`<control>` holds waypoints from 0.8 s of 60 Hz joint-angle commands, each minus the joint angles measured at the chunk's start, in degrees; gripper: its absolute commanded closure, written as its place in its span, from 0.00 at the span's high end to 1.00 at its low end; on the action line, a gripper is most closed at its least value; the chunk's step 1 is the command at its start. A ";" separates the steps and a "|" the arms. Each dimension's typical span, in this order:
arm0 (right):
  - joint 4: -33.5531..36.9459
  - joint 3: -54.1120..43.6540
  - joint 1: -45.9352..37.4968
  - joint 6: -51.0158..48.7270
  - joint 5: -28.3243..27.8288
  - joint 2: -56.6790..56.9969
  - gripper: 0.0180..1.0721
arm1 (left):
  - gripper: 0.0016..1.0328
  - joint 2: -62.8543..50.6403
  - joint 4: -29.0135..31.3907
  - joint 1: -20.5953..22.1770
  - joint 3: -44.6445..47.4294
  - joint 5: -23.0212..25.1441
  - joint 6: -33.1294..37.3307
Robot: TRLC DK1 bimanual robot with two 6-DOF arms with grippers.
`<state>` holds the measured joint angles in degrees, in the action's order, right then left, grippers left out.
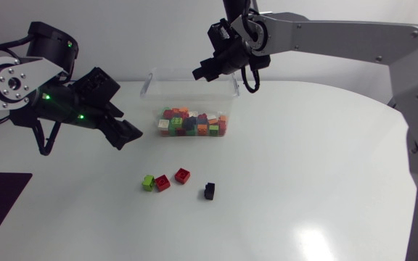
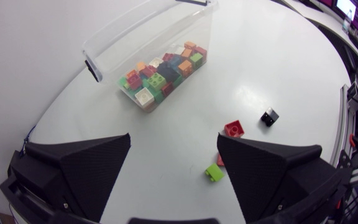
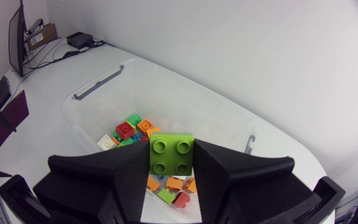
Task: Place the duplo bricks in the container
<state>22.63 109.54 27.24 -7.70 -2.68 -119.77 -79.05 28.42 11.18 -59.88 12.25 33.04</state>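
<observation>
Green brick, studs toward wrist, gripped by right hand

In the left wrist view a red brick lies half hidden behind the left jaws. The green brick in the right jaws is hidden from the head view (only their own wrist view shows it).

The container is clear glossy plastic; the bricks are shiny moulded plastic; the table is smooth white, faintly glossy.
</observation>
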 commanded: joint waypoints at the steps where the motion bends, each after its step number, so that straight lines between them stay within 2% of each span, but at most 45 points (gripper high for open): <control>1: -0.13 3.67 -0.44 0.32 0.83 -3.90 0.35 | 0.93 0.30 -0.04 -1.25 2.48 1.28 7.39; 3: -0.13 4.46 -0.53 0.32 0.92 -4.69 0.37 | 0.93 0.12 -0.04 -1.42 2.92 1.64 9.41; 4: -0.13 4.81 -0.44 0.41 1.01 -5.13 0.41 | 0.93 0.03 -0.04 -1.60 3.10 2.08 10.29; 6: -0.13 5.42 -0.44 0.41 1.45 -5.83 0.55 | 0.93 -0.32 -0.04 -1.95 3.28 2.95 11.96; 9: -0.04 6.22 -0.44 0.41 2.68 -6.45 0.83 | 0.93 -0.85 -0.04 -1.95 3.45 3.31 15.04; 11: 0.39 6.74 -0.44 0.32 3.03 -6.80 0.96 | 0.93 -1.20 0.05 -1.95 3.72 3.39 17.15; 25: 0.83 1.73 -1.49 -0.03 3.03 -2.14 0.96 | 0.93 -4.27 1.90 -1.25 5.56 3.92 29.10; 34: -0.66 -7.85 -2.55 -1.61 1.18 5.86 0.96 | 0.93 -5.94 4.27 -0.11 6.35 3.92 35.17; 48: -2.77 -24.37 -2.72 -5.39 -2.07 18.52 0.96 | 0.93 -12.71 8.40 2.44 3.80 3.83 40.62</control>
<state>20.56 90.63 24.32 -10.83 -3.64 -105.23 -87.83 34.65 12.40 -54.78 15.64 69.41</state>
